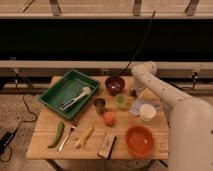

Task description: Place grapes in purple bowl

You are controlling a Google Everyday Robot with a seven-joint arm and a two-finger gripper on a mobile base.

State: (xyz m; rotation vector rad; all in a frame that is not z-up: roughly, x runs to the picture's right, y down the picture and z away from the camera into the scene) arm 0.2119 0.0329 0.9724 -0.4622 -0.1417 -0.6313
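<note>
A light wooden desk (50,120) carries the things, and a white robot arm (165,92) reaches in from the right side and bends down near the far edge. Its claw (134,91) sits low over the desk near the far edge, right of the middle, just beside the right side of the small round dark maroon-purple bowl (115,85). Whether the claw is wide, narrow or holding something cannot be told. The cluster of dark red-purple grapes cannot be made out on its own, since the claw covers the spot just right of the bowl. The purple bowl stands upright near the far edge, about midway along it. A green rectangular plastic tray (56,91) lies toward the far left corner with a pale long-handled utensil (76,97) inside it. Nearer the middle stand a small dark cup (100,104) and a small green cup (121,100), and a smooth orange round fruit (108,118) lies just in front of them. A white round container (147,112) stands toward the right edge. A larger orange bowl (139,140) sits near the front right corner. Along the front edge lie a long green vegetable (57,134), a yellow elongated item (86,136) and a small flat box (106,145).
</note>
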